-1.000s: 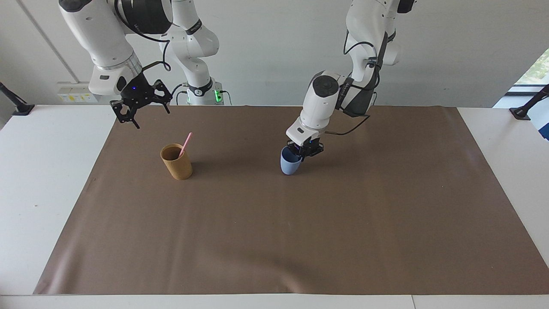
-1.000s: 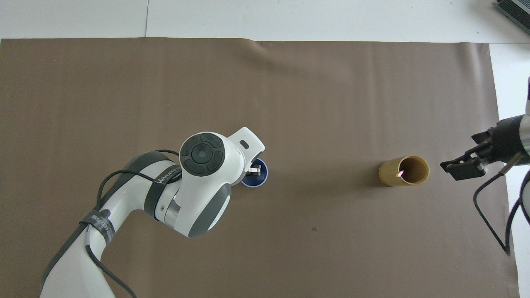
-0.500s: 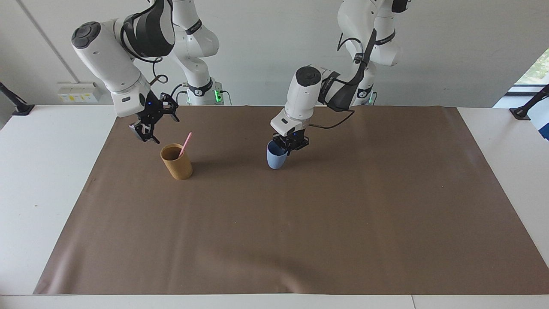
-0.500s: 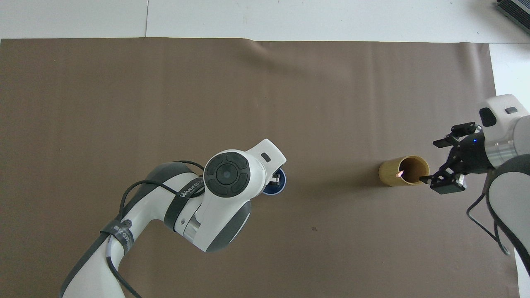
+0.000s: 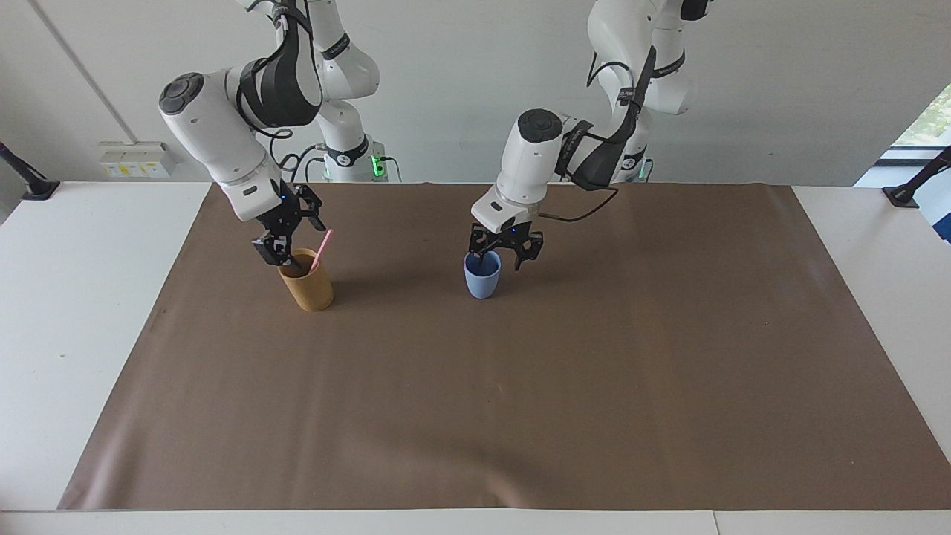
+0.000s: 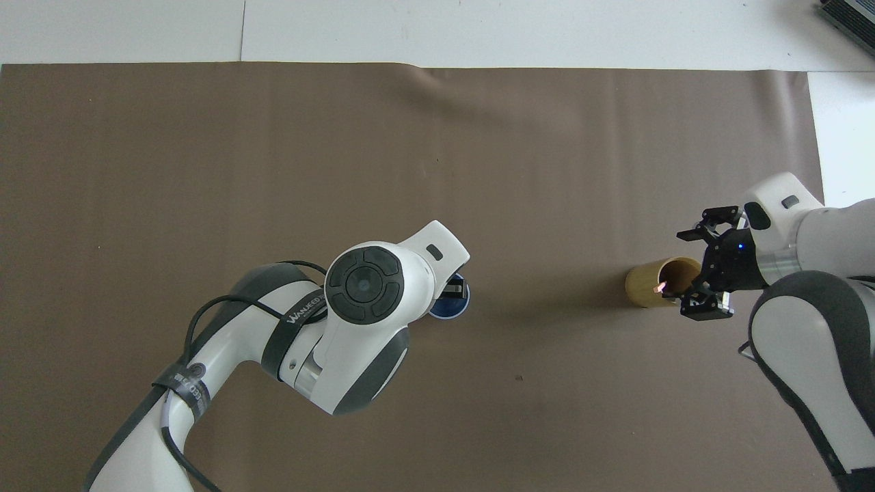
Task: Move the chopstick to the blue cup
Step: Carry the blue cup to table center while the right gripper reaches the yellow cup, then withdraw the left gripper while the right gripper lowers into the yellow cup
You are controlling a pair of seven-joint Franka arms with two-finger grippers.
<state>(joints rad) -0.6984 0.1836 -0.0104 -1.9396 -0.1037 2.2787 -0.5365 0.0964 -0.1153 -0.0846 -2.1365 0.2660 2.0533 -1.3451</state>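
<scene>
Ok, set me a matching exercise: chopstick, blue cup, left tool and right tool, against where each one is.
1. chopstick
2. blue cup
3. left tool
4. right tool

A. open, just over the blue cup
B. leaning inside the tan cup
C. open, at the tan cup's rim
D. upright on the brown mat

Pairs: 1-B, 2-D, 3-A, 4-C

"WANJEED" on left arm's strap [image 6: 305, 316]
</scene>
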